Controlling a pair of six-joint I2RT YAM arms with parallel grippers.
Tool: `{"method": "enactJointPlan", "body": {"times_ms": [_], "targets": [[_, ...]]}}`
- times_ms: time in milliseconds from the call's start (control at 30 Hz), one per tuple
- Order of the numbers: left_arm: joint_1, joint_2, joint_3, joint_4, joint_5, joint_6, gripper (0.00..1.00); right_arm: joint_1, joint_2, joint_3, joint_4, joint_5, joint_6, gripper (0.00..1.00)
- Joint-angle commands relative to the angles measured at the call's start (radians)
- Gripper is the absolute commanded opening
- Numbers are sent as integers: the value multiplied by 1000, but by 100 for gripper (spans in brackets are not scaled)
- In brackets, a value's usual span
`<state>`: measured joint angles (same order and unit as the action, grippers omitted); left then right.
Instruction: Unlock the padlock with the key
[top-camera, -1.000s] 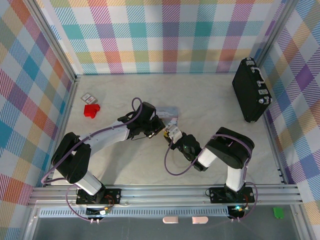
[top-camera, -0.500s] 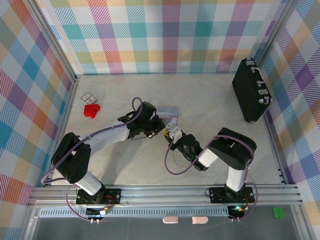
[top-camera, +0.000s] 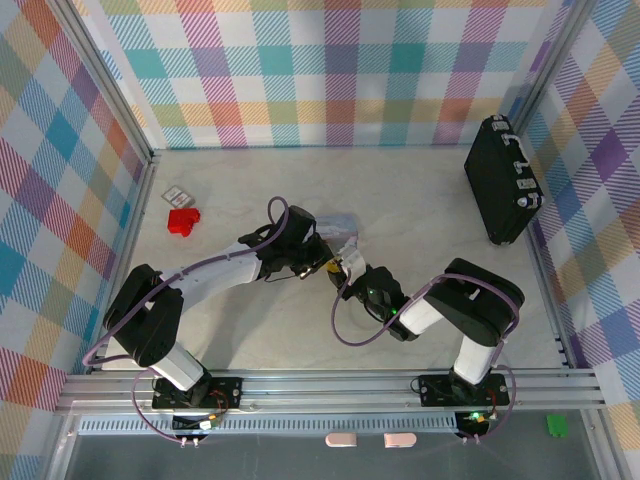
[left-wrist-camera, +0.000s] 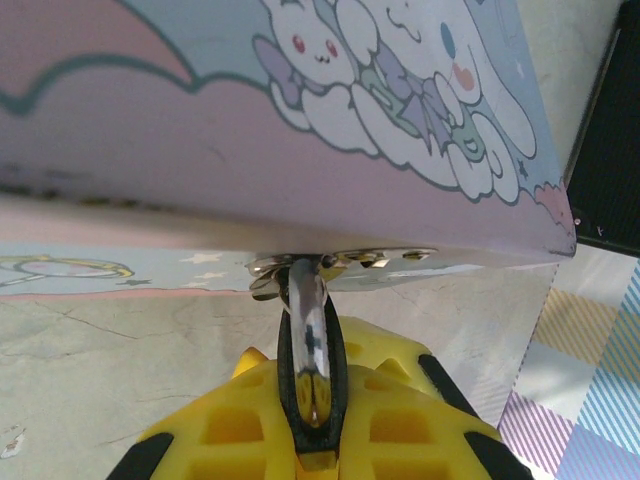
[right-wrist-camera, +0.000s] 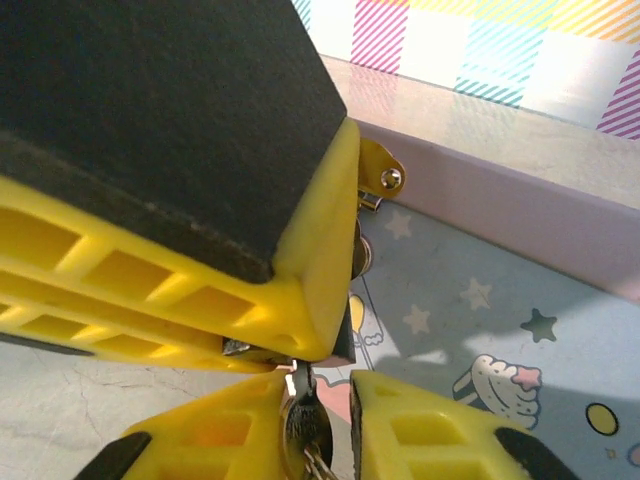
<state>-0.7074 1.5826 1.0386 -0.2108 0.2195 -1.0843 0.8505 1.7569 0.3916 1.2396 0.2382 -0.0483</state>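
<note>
The padlock (left-wrist-camera: 310, 330) hangs by its silvery shackle from the hasp (left-wrist-camera: 350, 260) of the pale blue cartoon tin (left-wrist-camera: 200, 150). My left gripper (left-wrist-camera: 312, 365) is shut on the padlock, its yellow fingers pressed on both sides of its black body. In the right wrist view the key (right-wrist-camera: 303, 425) points up into the padlock's underside (right-wrist-camera: 240, 348), below the left gripper's finger (right-wrist-camera: 150, 150). My right gripper (right-wrist-camera: 335, 395) stands slightly open around the key, with a gap between the key head and one pad. From above, both grippers (top-camera: 328, 262) (top-camera: 347, 268) meet at the tin's (top-camera: 336, 221) front.
A red block (top-camera: 183, 221) and a small card (top-camera: 175, 193) lie at the far left. A black case (top-camera: 503, 180) stands against the right wall. Checked walls close in the table on three sides.
The right wrist has crept a little towards the tin and its elbow has swung right. The left gripper has shifted slightly right, still clamped on the padlock.
</note>
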Motion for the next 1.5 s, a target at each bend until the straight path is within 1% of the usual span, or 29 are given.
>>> {"method": "enactJointPlan", "body": {"times_ms": [0, 133, 300, 433, 567, 767, 900, 1033, 1067, 1300, 1400, 1467], "targets": [[-12, -10, 17, -10, 14, 7, 0, -5, 0, 0, 58, 30, -21, 18], [-12, -10, 15, -12, 15, 7, 0, -5, -5, 0, 57, 29, -4, 9], [-14, -4, 8, -6, 15, 7, 0, -5, -41, -2, 26, -10, 71, 0], [-13, -4, -2, -4, 6, 18, 0, -8, -85, -4, -35, -72, 176, 0], [-14, -12, -26, 15, 2, 47, 0, -29, -102, -14, -88, -179, 324, 0], [-14, -35, -78, 74, -1, 115, 0, -67, -91, -44, -95, -296, 547, 0], [-14, -42, -105, 137, 29, 135, 0, -108, -35, -63, -2, -382, 657, 0], [-13, -60, -119, 145, 26, 156, 0, -170, 68, -92, 161, -435, 783, 0], [-13, -65, -124, 147, 23, 159, 0, -190, 84, -95, 166, -449, 813, 0], [-12, -58, -139, 174, 37, 158, 0, -203, 86, -98, 162, -468, 801, 0], [-13, -55, -131, 153, 24, 165, 0, -203, 61, -103, 106, -449, 757, 0], [-13, -49, -117, 127, 16, 170, 0, -202, 28, -97, 29, -433, 695, 0]]}}
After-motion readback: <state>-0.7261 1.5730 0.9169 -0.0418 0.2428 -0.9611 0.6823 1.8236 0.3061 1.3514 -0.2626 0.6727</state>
